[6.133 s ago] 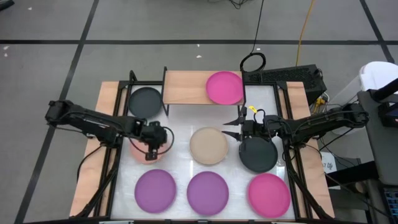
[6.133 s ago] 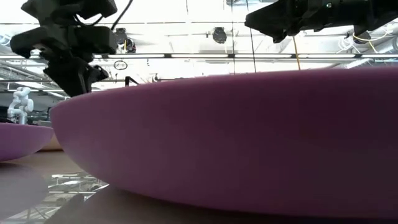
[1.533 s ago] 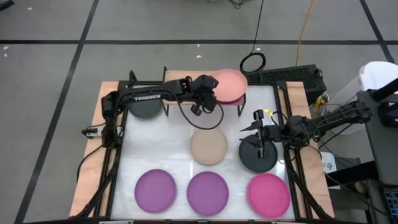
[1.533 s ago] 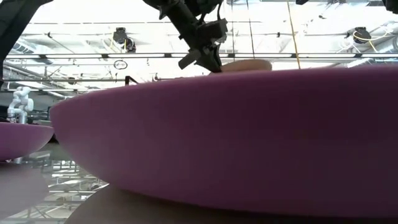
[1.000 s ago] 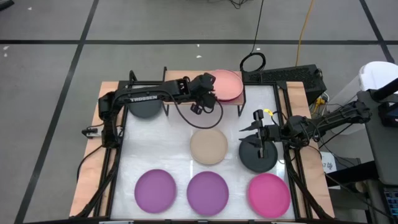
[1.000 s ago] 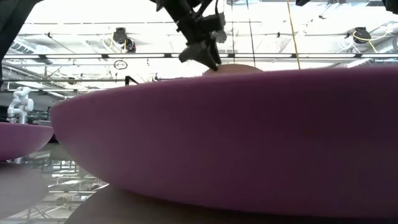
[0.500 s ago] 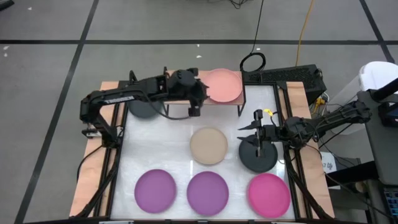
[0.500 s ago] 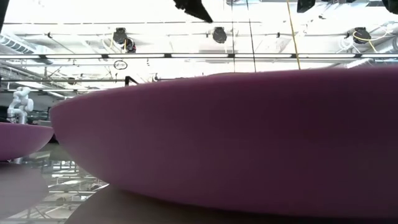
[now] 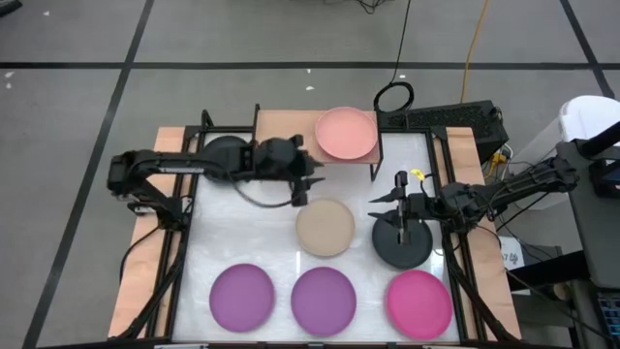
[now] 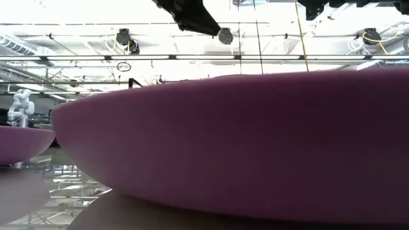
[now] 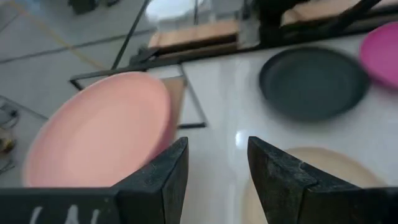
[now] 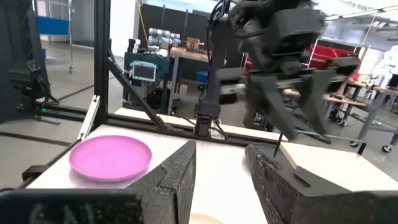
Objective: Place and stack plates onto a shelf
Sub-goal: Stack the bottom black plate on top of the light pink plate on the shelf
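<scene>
From above, the round matte peach plate (image 9: 347, 134) with its shallow rim lies flat on the right end of the light wood shelf (image 9: 283, 131); my left gripper (image 9: 302, 187) hovers near its front edge, empty. My right gripper (image 9: 386, 205) spreads over the matte black plate (image 9: 403, 241). Through my left wrist, the peach plate shows left of the parted fingers.

Yellow cable (image 9: 473, 48) and coiled black cable (image 9: 394, 96) on floor beyond table (image 9: 291, 247).
</scene>
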`<move>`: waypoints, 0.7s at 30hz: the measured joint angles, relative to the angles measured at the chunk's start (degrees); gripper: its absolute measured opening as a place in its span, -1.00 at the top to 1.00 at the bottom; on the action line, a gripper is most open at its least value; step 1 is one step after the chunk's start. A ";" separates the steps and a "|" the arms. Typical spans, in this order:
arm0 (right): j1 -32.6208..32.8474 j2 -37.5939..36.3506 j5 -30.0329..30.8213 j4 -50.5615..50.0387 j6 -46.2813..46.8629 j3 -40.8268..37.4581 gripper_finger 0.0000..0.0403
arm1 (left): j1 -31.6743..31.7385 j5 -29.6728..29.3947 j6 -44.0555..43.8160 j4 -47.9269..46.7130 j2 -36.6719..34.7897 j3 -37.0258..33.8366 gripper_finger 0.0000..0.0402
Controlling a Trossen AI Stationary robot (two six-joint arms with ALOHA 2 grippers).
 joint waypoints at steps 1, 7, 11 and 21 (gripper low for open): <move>-0.01 0.00 0.11 -0.03 -0.01 0.00 0.36 | -0.70 0.64 -0.39 3.03 -1.49 -2.39 0.15; -0.01 0.05 4.78 -0.45 0.81 0.00 0.36 | -4.25 1.86 -1.72 21.80 -11.69 -16.68 0.15; 0.00 0.07 5.80 -0.54 1.49 0.00 0.36 | -5.37 1.75 -4.13 31.11 -17.13 -25.37 0.15; 0.00 6.91 14.83 -5.05 5.19 0.01 0.36 | -5.30 0.93 -6.50 39.57 -19.82 -34.48 0.15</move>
